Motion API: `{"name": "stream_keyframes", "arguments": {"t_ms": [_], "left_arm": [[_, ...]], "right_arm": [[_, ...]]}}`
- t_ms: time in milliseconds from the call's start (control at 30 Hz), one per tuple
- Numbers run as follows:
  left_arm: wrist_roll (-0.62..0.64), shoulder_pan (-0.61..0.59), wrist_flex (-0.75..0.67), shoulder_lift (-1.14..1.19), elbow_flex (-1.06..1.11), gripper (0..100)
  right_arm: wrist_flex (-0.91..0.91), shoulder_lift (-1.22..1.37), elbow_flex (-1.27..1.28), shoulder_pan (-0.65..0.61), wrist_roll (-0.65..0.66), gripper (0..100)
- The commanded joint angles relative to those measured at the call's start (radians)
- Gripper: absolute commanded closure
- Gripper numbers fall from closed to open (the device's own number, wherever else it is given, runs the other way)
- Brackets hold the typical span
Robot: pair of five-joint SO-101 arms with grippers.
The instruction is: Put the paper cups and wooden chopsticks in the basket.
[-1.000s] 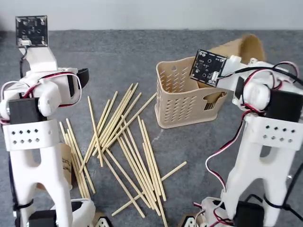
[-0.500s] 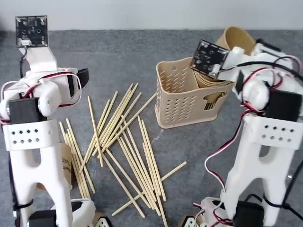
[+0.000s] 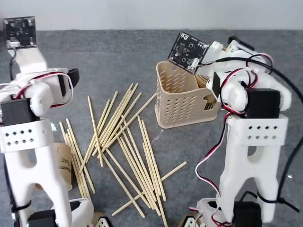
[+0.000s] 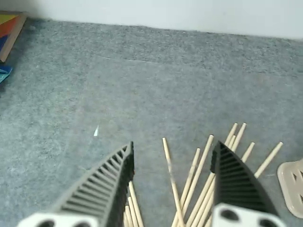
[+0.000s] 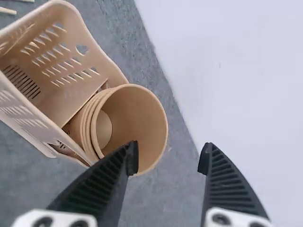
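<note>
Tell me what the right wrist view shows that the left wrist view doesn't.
Right wrist view, not left: paper cups nested together, leaning in the basket, and the open right pincer by their rim. Left wrist view, not right: the open left pincer and a colourful flat thing at the mat's edge. Both: the basket, the grey mat, and chopsticks, just tips in the right wrist view.

Cups (image 5: 135, 118) nested in basket (image 3: 182, 101); chopsticks (image 3: 115, 119) scattered left.

Grey table (image 3: 118, 56) bearing the basket (image 3: 182, 101); wooden chopsticks (image 3: 123, 142) scattered beside the basket; a paper cup (image 3: 61, 161) beside them, well apart from it.
</note>
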Motion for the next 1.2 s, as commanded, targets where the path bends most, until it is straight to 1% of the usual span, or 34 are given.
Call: {"name": "stream_keyframes", "arguments": {"t_ms": [0,100,200,333,433,567,700,800,900,1033,1167], "left_arm": [[-0.006,-0.018,0.000,-0.044,-0.010,74],[-0.021,-0.037,0.018,-0.044,-0.013,74],[-0.112,-0.057,0.071,-0.044,-0.028,74],[-0.333,-0.089,0.141,-0.044,-0.030,74],[-0.514,-0.123,0.204,-0.044,-0.030,74],[-0.740,-0.187,0.290,-0.063,-0.030,74],[-0.950,-0.259,0.381,-0.140,-0.025,74],[-1.071,-0.307,0.425,-0.219,-0.002,74],[-1.185,-0.359,0.423,-0.296,0.090,74],[-1.398,-0.446,0.422,-0.390,0.294,74],[-1.620,-0.562,0.417,-0.480,0.467,74]], "right_arm": [[0.047,-0.082,-0.052,-0.007,-0.114,77.5],[0.150,-0.116,-0.052,-0.013,-0.247,77.5],[0.255,-0.125,-0.048,-0.012,-0.364,77.5],[0.397,-0.133,-0.048,-0.010,-0.474,77.5],[0.423,-0.134,-0.041,-0.008,-0.520,77.5],[0.421,-0.136,0.020,-0.010,-0.539,77.5],[0.421,-0.136,0.075,-0.012,-0.539,77.5],[0.421,-0.136,0.103,-0.008,-0.539,77.5],[0.421,-0.136,0.137,-0.008,-0.539,77.5],[0.421,-0.136,0.181,-0.007,-0.539,77.5],[0.421,-0.136,0.206,-0.007,-0.539,77.5]]}}
